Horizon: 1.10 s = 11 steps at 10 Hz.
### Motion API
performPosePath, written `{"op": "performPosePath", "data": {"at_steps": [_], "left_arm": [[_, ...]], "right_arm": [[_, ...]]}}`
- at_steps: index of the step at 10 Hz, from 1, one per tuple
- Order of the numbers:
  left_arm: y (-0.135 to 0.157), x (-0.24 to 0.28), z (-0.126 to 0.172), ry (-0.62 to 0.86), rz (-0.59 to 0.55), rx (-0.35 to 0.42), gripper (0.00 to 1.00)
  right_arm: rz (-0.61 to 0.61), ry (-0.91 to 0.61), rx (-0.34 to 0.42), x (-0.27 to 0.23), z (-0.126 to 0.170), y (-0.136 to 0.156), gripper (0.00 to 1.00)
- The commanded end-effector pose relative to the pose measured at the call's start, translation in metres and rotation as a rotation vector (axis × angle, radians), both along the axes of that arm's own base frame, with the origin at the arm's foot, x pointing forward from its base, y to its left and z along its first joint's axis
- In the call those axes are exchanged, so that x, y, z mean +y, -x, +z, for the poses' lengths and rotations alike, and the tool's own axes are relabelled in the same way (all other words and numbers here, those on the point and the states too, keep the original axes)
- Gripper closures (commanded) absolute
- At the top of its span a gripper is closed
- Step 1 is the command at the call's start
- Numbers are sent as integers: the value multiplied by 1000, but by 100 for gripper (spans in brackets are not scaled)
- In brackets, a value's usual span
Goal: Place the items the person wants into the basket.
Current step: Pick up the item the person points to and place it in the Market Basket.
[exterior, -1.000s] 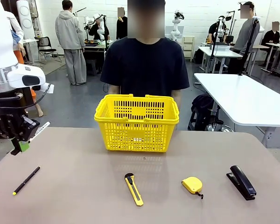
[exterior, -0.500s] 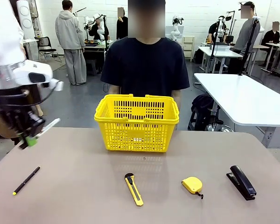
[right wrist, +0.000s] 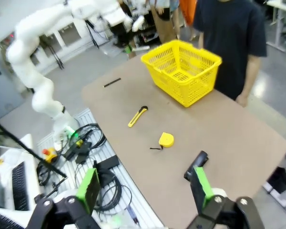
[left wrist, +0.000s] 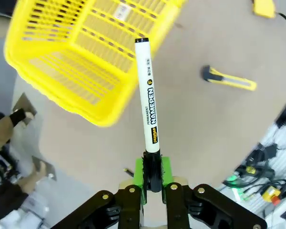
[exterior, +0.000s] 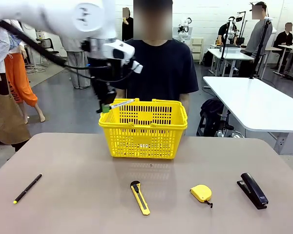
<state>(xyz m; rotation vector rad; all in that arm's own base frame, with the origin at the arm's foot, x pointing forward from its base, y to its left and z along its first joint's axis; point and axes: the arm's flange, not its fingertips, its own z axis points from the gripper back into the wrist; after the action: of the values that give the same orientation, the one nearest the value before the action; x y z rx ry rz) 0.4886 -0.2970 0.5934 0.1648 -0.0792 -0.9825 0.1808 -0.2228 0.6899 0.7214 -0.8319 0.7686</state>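
Left gripper [exterior: 106, 107] is clamping the white marker [exterior: 122, 103] at the basket's left rim; right gripper [right wrist: 144, 187] is standing wide open, holding nothing.

The marker is being gripped by its dark end between the green pads, its white-labelled barrel sticking out level towards the yellow basket [exterior: 143, 131], with the tip reaching just above the rim. The basket is sitting at the far side of the table [exterior: 78, 161], directly in front of the person [exterior: 154, 68] in the dark T-shirt. The utility knife [exterior: 140, 197] and the yellow tape measure [exterior: 201, 193] are lying on the near side of the table, apart from each other. A stapler [exterior: 254, 190] is resting at the right, a thin pen [exterior: 27, 188] at the left.
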Motion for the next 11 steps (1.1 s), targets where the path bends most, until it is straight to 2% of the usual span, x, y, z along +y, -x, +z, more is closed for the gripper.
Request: {"op": "performPosePath", "data": {"at_steps": [1,3,4,6,8,10,11], "left_arm": [[-48,-35,18,-125,-100,-52,84],[-84,-57,0,-131,-169,-29,84],[-95,-61,-15,-72,-158,6,84],[-104,-70,-47,-27,-62,72,84],[-108,-75,-64,-25,-69,126,84],[-102,-79,-62,-23,-49,129,84],[-102,-68,-81,-34,-88,111,84]], "right_arm": [[14,-8,-19,0,1,0,0],[14,-8,-19,0,1,0,0],[14,-8,-19,0,1,0,0],[14,-8,-19,0,1,0,0],[14,-8,-19,0,1,0,0],[14,-8,-19,0,1,0,0],[14,-8,-19,0,1,0,0]]}}
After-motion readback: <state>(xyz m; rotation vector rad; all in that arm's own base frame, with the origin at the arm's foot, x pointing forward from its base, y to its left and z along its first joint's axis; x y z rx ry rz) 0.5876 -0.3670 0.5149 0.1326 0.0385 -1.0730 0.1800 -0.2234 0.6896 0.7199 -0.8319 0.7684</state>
